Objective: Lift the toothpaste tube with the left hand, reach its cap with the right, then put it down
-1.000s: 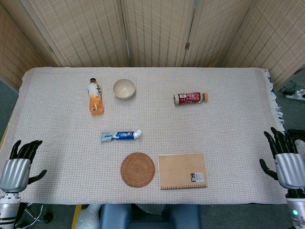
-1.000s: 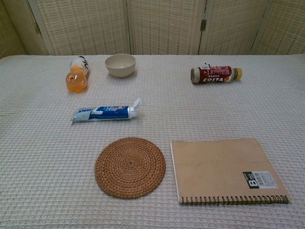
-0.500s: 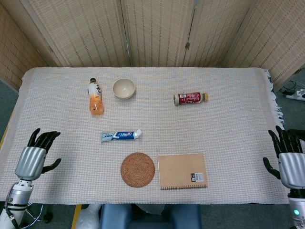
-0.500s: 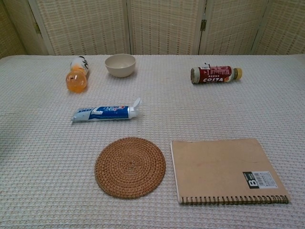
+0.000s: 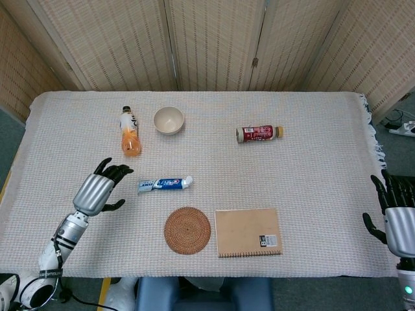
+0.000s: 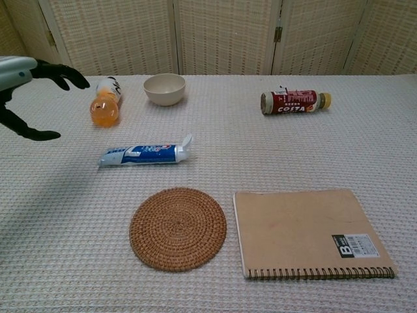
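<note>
The blue and white toothpaste tube (image 5: 165,184) lies flat on the cloth, its white cap (image 5: 189,181) pointing right; the chest view shows the tube (image 6: 144,154) and cap (image 6: 187,143) too. My left hand (image 5: 98,190) hovers over the table just left of the tube's flat end, fingers spread and empty, apart from the tube. In the chest view the left hand (image 6: 29,91) enters at the upper left. My right hand (image 5: 397,216) stays off the table's right edge, fingers apart, holding nothing.
An orange drink bottle (image 5: 130,132) and a white bowl (image 5: 168,120) lie behind the tube. A red bottle (image 5: 260,133) lies at the back right. A woven round coaster (image 5: 187,230) and a brown spiral notebook (image 5: 248,231) sit in front of the tube.
My left hand has come up from the front left corner and moved right over the table toward the tube's flat end. The right hand has barely moved.
</note>
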You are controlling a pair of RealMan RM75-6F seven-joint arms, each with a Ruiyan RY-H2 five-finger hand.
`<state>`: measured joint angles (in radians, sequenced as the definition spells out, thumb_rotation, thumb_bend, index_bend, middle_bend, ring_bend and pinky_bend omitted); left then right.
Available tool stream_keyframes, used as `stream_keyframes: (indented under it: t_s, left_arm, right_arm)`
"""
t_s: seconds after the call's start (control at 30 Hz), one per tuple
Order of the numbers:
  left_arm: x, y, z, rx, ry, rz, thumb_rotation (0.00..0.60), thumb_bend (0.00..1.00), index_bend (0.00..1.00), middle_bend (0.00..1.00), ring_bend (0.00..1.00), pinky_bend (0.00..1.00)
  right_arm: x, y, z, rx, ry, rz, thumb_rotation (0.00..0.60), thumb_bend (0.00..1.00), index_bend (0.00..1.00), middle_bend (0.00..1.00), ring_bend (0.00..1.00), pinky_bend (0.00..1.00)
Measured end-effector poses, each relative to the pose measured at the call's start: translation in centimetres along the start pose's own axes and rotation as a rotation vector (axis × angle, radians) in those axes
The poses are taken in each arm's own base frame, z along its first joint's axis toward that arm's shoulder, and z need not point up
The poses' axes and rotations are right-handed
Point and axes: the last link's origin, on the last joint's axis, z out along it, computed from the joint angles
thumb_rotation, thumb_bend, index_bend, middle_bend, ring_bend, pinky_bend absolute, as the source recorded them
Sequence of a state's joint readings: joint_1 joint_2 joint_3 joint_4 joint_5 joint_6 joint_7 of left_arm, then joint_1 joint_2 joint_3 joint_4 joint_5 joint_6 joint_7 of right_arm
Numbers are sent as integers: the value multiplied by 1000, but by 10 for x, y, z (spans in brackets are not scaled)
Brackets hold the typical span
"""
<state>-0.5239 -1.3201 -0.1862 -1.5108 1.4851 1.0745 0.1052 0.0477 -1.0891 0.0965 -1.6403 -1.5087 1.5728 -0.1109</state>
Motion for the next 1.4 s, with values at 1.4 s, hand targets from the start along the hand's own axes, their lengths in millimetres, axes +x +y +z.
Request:
stream_keyframes:
  t_s: [1.4]
  left_arm:
    - [-90, 48, 102, 127, -147, 62, 600, 384, 420, 410, 393, 187]
  right_arm:
    - [-6, 8, -1, -15, -26, 29, 600, 404, 0, 0, 47, 0]
